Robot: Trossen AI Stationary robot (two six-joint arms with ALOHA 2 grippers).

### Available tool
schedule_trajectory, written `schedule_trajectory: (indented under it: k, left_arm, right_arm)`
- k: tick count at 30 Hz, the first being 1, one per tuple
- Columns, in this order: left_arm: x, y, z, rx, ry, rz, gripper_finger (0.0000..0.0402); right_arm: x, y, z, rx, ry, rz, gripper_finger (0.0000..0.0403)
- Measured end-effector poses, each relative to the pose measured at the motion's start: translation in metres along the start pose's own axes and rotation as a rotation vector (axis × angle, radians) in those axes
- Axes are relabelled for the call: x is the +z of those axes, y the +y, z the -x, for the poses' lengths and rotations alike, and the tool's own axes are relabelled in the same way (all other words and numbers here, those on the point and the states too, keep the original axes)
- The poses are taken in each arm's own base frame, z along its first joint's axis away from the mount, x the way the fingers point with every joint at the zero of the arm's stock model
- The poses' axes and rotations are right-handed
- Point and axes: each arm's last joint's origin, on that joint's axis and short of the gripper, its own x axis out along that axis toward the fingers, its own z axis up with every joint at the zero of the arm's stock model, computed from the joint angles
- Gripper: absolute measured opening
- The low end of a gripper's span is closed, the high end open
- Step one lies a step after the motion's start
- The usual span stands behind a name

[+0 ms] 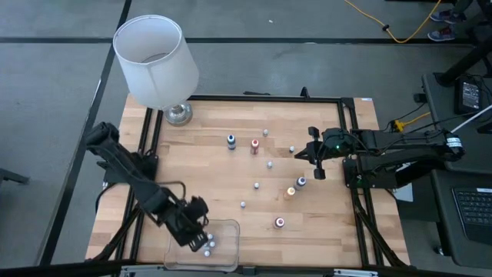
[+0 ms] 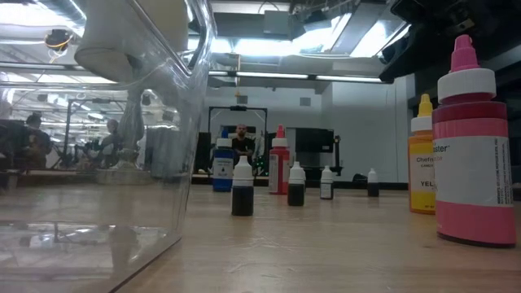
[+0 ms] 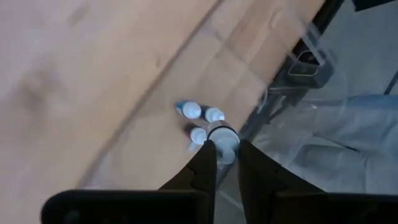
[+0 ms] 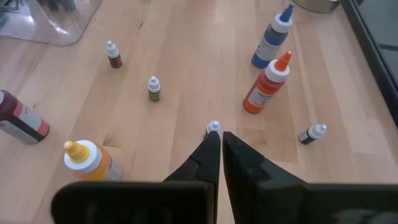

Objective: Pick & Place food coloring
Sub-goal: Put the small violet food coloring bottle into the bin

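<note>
left gripper [image 3: 225, 155]: hangs over the clear plastic tub [image 1: 227, 231] at the table's near edge, fingers nearly together, pinching a tiny pale-capped bottle [image 3: 224, 137] by its top.
in tub: three small white-capped bottles [image 3: 200, 119] lying close together on the bottom, just under the held one.
step in hand (my read): drop-off of this bottle into the tub.
how to do it well: keep the tips inside the tub walls & low over the floor before letting go, so the bottle doesn't bounce out; aim beside the three, not on top; open just enough to free the cap, then lift straight up w/o clipping the wall.
right gripper [image 4: 217, 140]: fingers fully together, empty, over the wooden tabletop [image 1: 207, 192] at the right side, tips just beside a tiny white-capped bottle [image 4: 213, 127].
still on table: tiny dark bottles [image 4: 114, 54], plus larger blue bottle [image 4: 271, 37], orange bottle [image 4: 266, 84], yellow-capped bottle [image 4: 87, 160], dark red bottle [image 4: 22, 119].
also: white-shaded lamp [image 1: 156, 61] at far-left corner, well apart from the work.
</note>
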Motion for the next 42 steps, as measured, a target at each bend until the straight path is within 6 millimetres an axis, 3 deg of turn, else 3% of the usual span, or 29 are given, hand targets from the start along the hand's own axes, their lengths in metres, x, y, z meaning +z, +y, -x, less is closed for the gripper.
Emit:
schedule_trajectory:
  k: [8,21,42]
  left_arm:
    - [-0.020,-0.008,-0.046,0.059,0.019,0.100,0.0038]
    - [-0.017,-0.014,-0.030,0.255,-0.007,0.088,0.0037]
    - [-0.024,-0.015,-0.076,0.318,0.013,0.102,0.0037]
  right_arm:
    - [0.000,0.000,0.000,0.001,0.000,0.005,0.0023]
    - [0.000,0.000,0.000,0.002,0.000,0.002,0.0023]
    - [0.000,0.000,0.000,0.000,0.000,0.026,0.0023]
